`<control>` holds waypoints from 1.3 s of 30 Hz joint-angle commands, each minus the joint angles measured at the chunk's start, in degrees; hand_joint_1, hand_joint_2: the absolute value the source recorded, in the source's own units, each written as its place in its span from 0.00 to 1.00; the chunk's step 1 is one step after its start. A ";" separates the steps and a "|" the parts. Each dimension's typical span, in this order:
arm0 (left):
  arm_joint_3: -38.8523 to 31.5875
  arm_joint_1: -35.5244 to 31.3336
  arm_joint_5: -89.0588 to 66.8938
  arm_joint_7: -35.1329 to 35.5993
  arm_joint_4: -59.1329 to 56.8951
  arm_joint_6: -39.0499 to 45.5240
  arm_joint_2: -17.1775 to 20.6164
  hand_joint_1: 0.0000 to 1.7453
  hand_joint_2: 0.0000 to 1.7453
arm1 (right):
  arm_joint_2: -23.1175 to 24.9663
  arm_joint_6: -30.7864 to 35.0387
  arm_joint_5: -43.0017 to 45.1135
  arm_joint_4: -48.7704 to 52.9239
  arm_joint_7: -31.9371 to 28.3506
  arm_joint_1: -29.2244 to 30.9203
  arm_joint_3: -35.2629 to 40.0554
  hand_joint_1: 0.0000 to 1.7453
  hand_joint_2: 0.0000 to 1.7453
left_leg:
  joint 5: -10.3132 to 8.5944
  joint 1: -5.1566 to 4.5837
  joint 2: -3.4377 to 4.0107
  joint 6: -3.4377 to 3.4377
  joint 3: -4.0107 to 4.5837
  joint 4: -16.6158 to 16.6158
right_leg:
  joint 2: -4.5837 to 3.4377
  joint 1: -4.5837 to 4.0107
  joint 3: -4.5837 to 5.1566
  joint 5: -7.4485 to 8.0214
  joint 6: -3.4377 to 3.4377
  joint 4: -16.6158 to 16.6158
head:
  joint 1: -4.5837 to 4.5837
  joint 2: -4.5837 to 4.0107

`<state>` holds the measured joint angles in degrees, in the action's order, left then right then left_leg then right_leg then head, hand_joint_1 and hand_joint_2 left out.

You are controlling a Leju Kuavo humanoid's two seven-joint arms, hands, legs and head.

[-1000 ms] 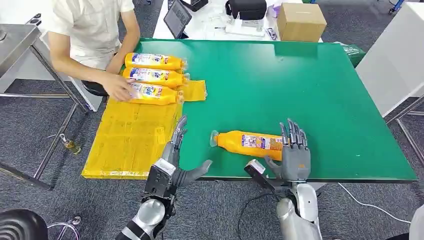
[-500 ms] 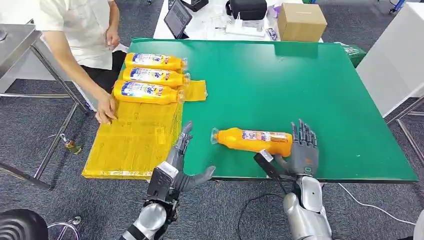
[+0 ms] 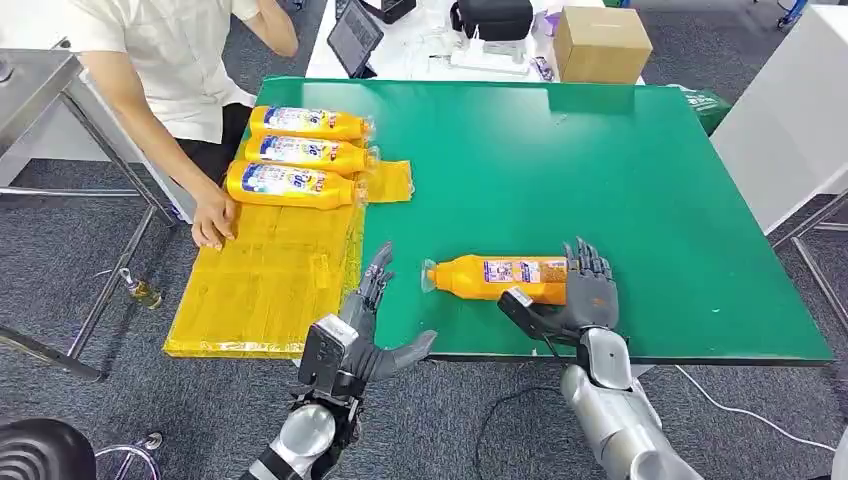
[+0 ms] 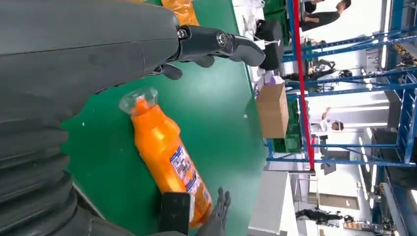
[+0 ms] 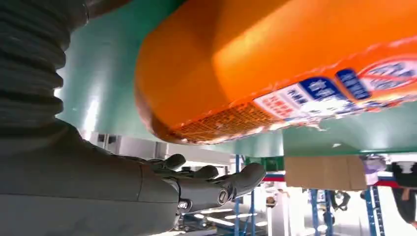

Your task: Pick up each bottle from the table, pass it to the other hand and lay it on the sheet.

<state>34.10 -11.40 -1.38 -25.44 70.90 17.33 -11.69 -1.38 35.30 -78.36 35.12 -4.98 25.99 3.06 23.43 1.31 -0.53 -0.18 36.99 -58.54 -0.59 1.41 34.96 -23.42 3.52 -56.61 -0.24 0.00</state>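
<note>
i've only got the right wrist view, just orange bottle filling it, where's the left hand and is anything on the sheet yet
Observer: The left hand is at the table's near edge beside the yellow sheet, fingers apart, holding nothing.
Operator: and the sheet
Observer: Three bottles lie side by side at its far end.
Operator: which way is my bottle pointing
Observer: The orange bottle lies flat on the green table, cap toward the left hand; the right hand is at its base end.
Operator: anyone near
Observer: A person's hand rests on the sheet's far left edge.
</note>
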 commanded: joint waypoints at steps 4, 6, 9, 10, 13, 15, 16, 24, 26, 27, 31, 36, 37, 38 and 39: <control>1.54 -2.33 1.21 0.80 -3.60 -0.95 0.07 0.00 1.00 | -0.68 -2.85 -0.18 -8.64 -0.49 3.43 6.64 0.00 1.00 | 0.10 0.02 0.08 0.11 -0.39 0.07 | 0.04 -0.07 -0.41 -0.08 -0.20 0.09 | 0.00 0.00; 1.73 -2.57 1.54 0.78 -3.61 -1.18 0.15 0.00 1.00 | -1.06 -2.55 -0.32 -9.19 -0.41 3.58 8.12 0.00 1.00 | 0.10 0.02 0.05 0.11 -0.38 0.05 | 0.06 -0.08 -0.40 -0.08 -0.20 0.09 | -0.02 0.00; 1.90 -2.74 1.87 0.69 -3.59 -1.35 0.34 0.00 1.00 | -1.19 -0.35 0.30 -9.18 -2.12 3.48 9.72 0.00 1.00 | 0.07 0.03 -0.01 0.10 -0.40 0.08 | 0.11 -0.08 -0.42 -0.08 -0.20 0.11 | -0.02 0.00; 2.05 -2.85 2.03 0.57 -3.64 -1.39 0.40 0.00 1.00 | -1.12 0.07 1.36 -9.42 -2.84 3.61 10.30 0.34 1.00 | 0.09 0.04 -0.01 0.11 -0.48 0.09 | 0.13 -0.10 -0.50 -0.10 -0.24 0.13 | -0.02 0.00; 2.30 -3.11 2.15 0.48 -3.79 -1.47 0.43 0.00 1.00 | -1.12 -0.48 2.34 -9.62 -3.63 3.76 11.16 0.99 1.00 | 0.06 0.04 0.00 0.07 -0.38 0.08 | 0.09 -0.09 -0.39 -0.07 -0.20 0.09 | -0.02 0.00; 2.42 -3.17 2.20 0.45 -3.69 -1.53 0.47 0.00 1.00 | -1.30 -1.31 3.42 -9.67 -4.32 3.63 11.17 1.00 1.00 | 0.08 0.02 0.02 0.08 -0.40 0.08 | 0.06 -0.07 -0.40 -0.08 -0.20 0.09 | 0.00 0.00; 2.47 -3.22 2.21 0.45 -3.64 -1.56 0.49 0.00 1.00 | -1.43 -1.72 3.65 -9.90 -4.40 3.55 11.21 1.00 1.00 | 0.06 0.02 -0.02 0.06 -0.31 0.06 | 0.08 -0.07 -0.33 -0.06 -0.15 0.07 | -0.02 0.00; 2.69 -3.27 2.23 0.46 -3.40 -1.71 0.67 0.00 1.00 | -1.78 -2.49 4.80 -10.11 -4.78 3.18 11.14 1.00 1.00 | 0.03 0.03 -0.06 0.05 -0.27 0.06 | 0.12 -0.07 -0.30 -0.05 -0.12 0.08 | -0.02 0.00; 2.69 -3.27 2.23 0.46 -3.40 -1.71 0.67 0.00 1.00 | -1.78 -2.49 4.80 -10.11 -4.78 3.18 11.14 1.00 1.00 | 0.06 0.03 -0.06 0.08 -0.38 0.08 | 0.14 -0.08 -0.42 -0.08 -0.18 0.10 | -0.02 0.00; 2.80 -3.33 2.24 0.46 -3.44 -1.79 0.73 0.00 1.00 | -1.83 -3.50 5.13 -10.35 -5.07 3.33 11.36 1.00 1.00 | 0.09 0.03 -0.04 0.11 -0.50 0.11 | 0.16 -0.10 -0.54 -0.11 -0.24 0.13 | -0.02 0.00; 2.79 -3.52 2.44 0.66 -3.48 -1.83 0.88 0.00 1.00 | -1.61 -5.90 9.91 -10.35 -7.78 2.78 10.11 1.00 1.00 | 0.06 0.04 -0.07 0.08 -0.40 0.08 | 0.16 -0.09 -0.45 -0.09 -0.19 0.11 | -0.02 0.00; 2.30 -3.11 2.70 0.98 -2.40 -1.57 1.17 0.00 1.00 | -0.80 -7.17 16.56 -8.82 -11.86 2.17 9.68 1.00 1.00 | 0.06 0.05 -0.07 0.07 -0.46 0.11 | 0.15 -0.10 -0.49 -0.08 -0.19 0.14 | -0.02 0.00; 1.38 -2.64 3.51 1.09 -2.26 -0.95 0.93 0.00 1.00 | 0.35 -9.94 22.56 -7.27 -16.20 1.54 7.52 1.00 1.00 | 0.04 0.05 -0.04 0.05 -0.36 0.07 | 0.10 -0.09 -0.38 -0.05 -0.15 0.09 | -0.02 0.00; 0.20 -2.09 4.94 1.62 -2.39 -0.37 0.53 0.00 1.00 | 1.10 -11.58 25.95 -5.72 -18.34 0.87 6.64 1.00 1.00 | 0.07 0.06 -0.02 0.07 -0.47 0.10 | 0.11 -0.11 -0.49 -0.08 -0.21 0.13 | -0.02 0.00; -0.73 -1.76 6.37 2.17 -2.74 0.16 0.17 0.00 1.00 | 1.39 -12.52 28.16 -3.92 -19.40 0.09 6.72 1.00 1.00 | 0.04 0.04 0.01 0.03 -0.33 0.07 | 0.03 -0.07 -0.33 -0.03 -0.12 0.08 | -0.02 0.00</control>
<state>35.19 -12.63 1.09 -24.92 70.53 15.56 -12.00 -3.04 30.34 -64.34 29.51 -15.05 29.44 12.28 23.43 1.32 -0.52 -0.19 36.83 -58.54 -0.60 1.40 34.81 -23.42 3.52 -56.61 -0.26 0.00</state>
